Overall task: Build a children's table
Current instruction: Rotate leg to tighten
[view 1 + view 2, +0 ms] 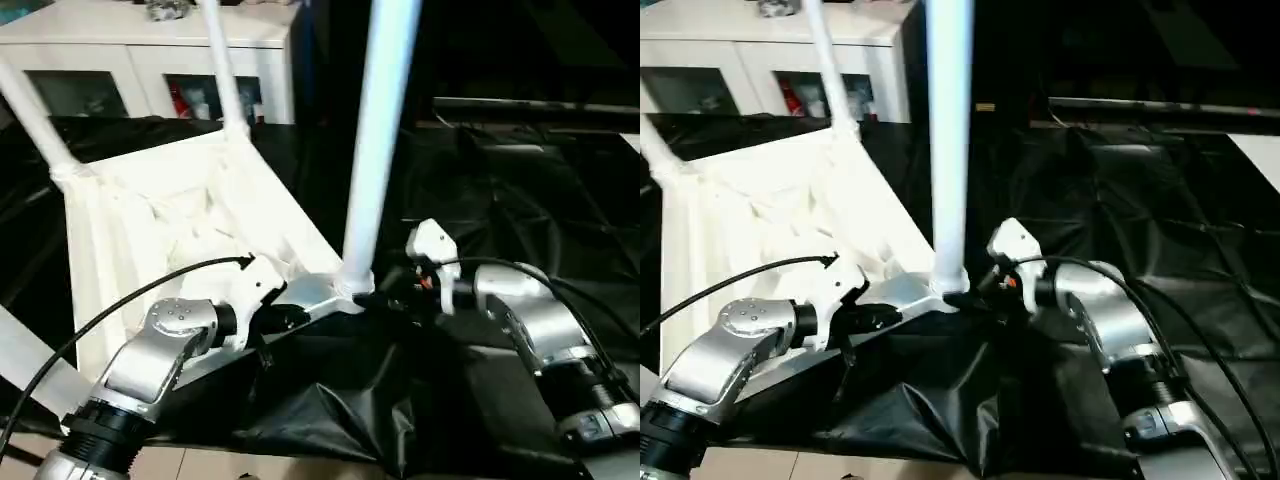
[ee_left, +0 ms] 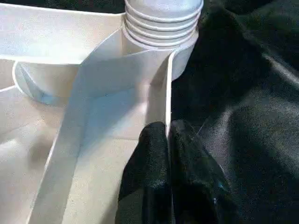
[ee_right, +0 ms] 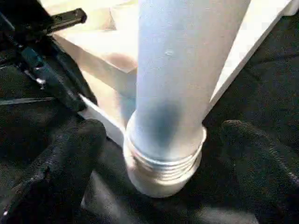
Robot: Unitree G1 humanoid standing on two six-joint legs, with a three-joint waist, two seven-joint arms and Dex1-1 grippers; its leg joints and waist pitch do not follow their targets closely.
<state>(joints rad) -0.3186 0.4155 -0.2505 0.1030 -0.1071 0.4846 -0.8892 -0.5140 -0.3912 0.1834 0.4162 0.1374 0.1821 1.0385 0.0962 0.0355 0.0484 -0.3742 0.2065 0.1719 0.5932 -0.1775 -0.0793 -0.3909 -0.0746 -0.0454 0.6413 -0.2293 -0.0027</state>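
Note:
The children's table [image 1: 150, 230] lies upside down on black cloth, its ribbed underside facing up. A long white leg [image 1: 375, 150] stands upright in the near corner socket [image 2: 161, 28], with its threaded end showing there. My left gripper [image 2: 167, 135] is shut on the thin side wall of the table top, just short of that corner. My right gripper [image 3: 166, 147] is open, with one black finger [image 3: 74, 154] on each side of the leg's base [image 3: 163, 158] and a gap on both sides. Two more legs [image 1: 225, 70] [image 1: 30, 110] rise from the far corners.
Black cloth [image 1: 500, 180] covers the work surface, bunched into folds near the front edge [image 1: 320, 420]. A white cabinet [image 1: 150, 60] with glass-fronted compartments stands behind the table. Black cables run along both silver forearms.

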